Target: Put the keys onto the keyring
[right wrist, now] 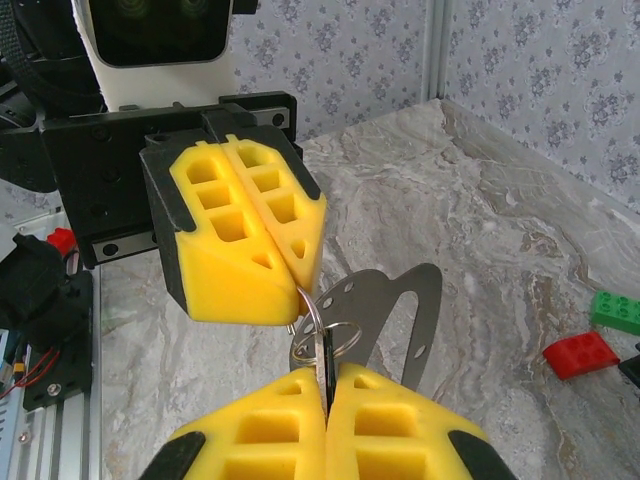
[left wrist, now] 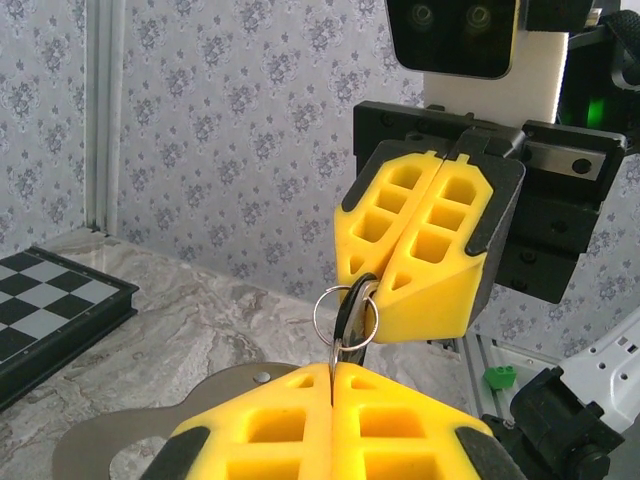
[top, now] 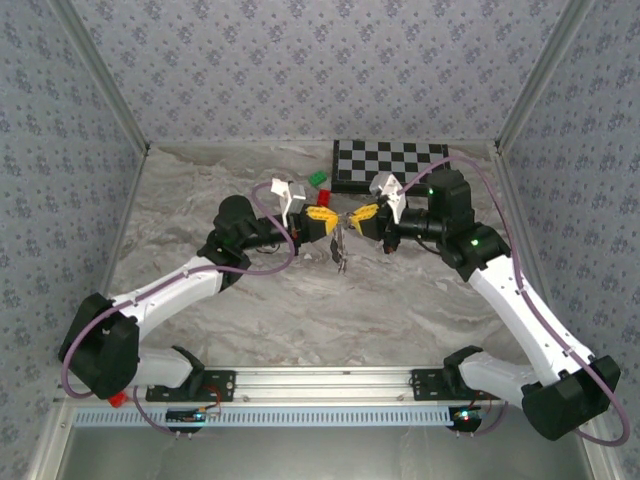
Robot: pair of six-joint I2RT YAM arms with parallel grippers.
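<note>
The step in hand looks like threading a key onto the ring, and both grippers are clenched. In the left wrist view the left gripper (left wrist: 332,378) pinches a thin silvery edge that seems to be the rim of the small thin silvery wire keyring (left wrist: 345,316). Facing it, the right gripper (left wrist: 375,287) is clamped on a tiny key with a black oval plastic head (left wrist: 352,306), which crosses the ring. I cannot tell whether the key is already on the wire. A flat silvery metal plate with small holes (right wrist: 395,300) hangs just below them; how it is attached is unclear.

To do this well, I judge that the left gripper should act as a fixed vice while the right gripper makes small turns. These would feed the key's hole along the wire coil rather than pull the two apart. The yellow pads dwarf both parts, so a slip or a twisted ring is the likely fault. The dangling plate may also drag the ring round.

The left arm (top: 170,290) and the right arm (top: 510,290) rise from the near edge of the grey marbled surface (top: 300,320). Both are bent at the elbow and reach inward, so the grippers meet tip to tip above its middle, with the keyring held off it. Beyond them lie a red block (right wrist: 580,355) and a green block (right wrist: 615,310), then a black-and-white chequered board (top: 390,163) at the far wall.
</note>
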